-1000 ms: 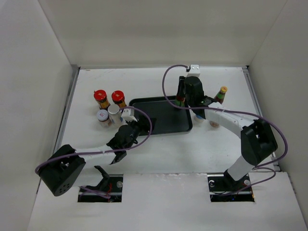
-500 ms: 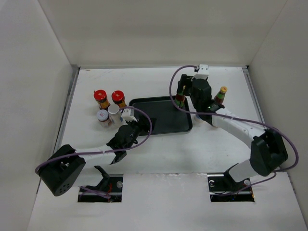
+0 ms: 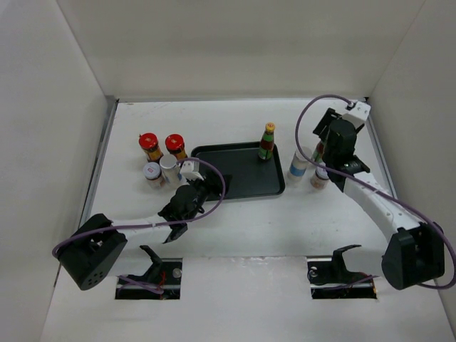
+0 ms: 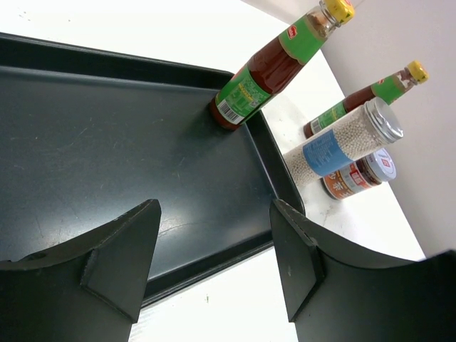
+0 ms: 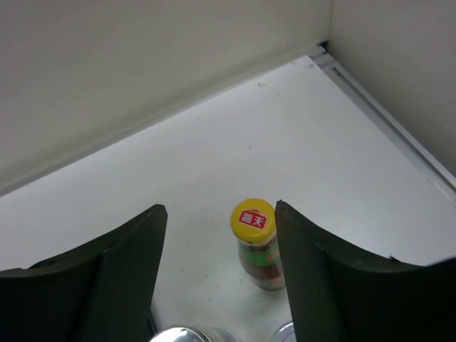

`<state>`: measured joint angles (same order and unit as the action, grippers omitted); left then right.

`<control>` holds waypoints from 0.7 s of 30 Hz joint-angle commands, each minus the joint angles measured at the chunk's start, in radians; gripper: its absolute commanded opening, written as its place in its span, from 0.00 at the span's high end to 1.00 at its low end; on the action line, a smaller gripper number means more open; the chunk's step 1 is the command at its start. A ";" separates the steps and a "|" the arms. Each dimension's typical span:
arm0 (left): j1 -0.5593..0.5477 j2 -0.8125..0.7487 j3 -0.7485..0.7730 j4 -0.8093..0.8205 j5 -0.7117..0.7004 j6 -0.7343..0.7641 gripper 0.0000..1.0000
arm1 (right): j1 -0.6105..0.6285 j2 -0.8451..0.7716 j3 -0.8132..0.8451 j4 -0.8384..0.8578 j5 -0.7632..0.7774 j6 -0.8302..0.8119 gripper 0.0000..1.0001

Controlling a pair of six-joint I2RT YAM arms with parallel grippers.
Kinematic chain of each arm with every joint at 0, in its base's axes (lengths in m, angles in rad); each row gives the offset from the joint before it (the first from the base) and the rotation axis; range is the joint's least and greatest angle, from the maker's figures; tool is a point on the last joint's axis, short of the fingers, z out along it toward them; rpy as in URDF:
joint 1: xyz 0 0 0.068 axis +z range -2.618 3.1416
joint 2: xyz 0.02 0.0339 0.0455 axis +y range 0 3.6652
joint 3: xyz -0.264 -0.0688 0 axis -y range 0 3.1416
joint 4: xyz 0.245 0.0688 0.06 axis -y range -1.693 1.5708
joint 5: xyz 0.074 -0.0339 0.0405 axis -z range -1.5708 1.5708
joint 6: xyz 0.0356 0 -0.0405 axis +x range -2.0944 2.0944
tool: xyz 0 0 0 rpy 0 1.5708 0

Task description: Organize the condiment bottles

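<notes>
The fingers (image 4: pixel 117 256) of the left gripper (image 4: pixel 212 217) are spread wide with nothing between them, hovering low over the near part of the black tray (image 4: pixel 107 135); the left arm (image 3: pixel 142 221) lies stretched low from the near left corner slantwise toward the middle of the table (image 3: pixel 235 228). The right gripper (image 5: pixel 219 210) is also wide open and holds nothing; the right arm (image 3: pixel 377 199) runs up along the right edge and bends at the wrist near the far right corner, looking down on a yellow-capped bottle (image 5: pixel 255 242) that stands upright on the table, framed between the fingers but apart from them. There are eight containers: two slim yellow-capped ones, the second bottle (image 3: pixel 267 140) upright in the tray's far right corner; two red-lidded jars (image 3: pixel 149 144) side by side toward the far left; two tall ones, the left grey-topped jar (image 3: pixel 169 168) just nearer than the red pair and the right grey-topped jar (image 3: pixel 299 164) just right of the tray; two short ones, the left white-lidded jar (image 3: pixel 152 173) and the right white-lidded jar (image 3: pixel 318 177), each beside its tall neighbour
</notes>
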<state>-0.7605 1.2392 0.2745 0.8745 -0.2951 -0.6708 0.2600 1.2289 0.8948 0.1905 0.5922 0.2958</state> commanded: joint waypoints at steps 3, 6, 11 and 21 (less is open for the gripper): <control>-0.006 -0.001 0.009 0.054 0.008 -0.012 0.39 | -0.003 0.095 0.044 -0.091 0.095 -0.041 0.24; -0.004 -0.001 0.008 0.054 0.008 -0.010 0.39 | -0.021 0.145 0.058 -0.098 0.103 -0.024 0.25; -0.006 0.003 0.009 0.054 0.008 -0.012 0.39 | -0.040 0.191 0.081 -0.083 0.086 -0.018 0.31; -0.009 0.005 0.012 0.055 0.008 -0.009 0.39 | -0.046 0.250 0.105 0.009 0.093 -0.052 0.45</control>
<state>-0.7628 1.2419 0.2745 0.8764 -0.2951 -0.6727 0.2169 1.4651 0.9489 0.1272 0.6598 0.2611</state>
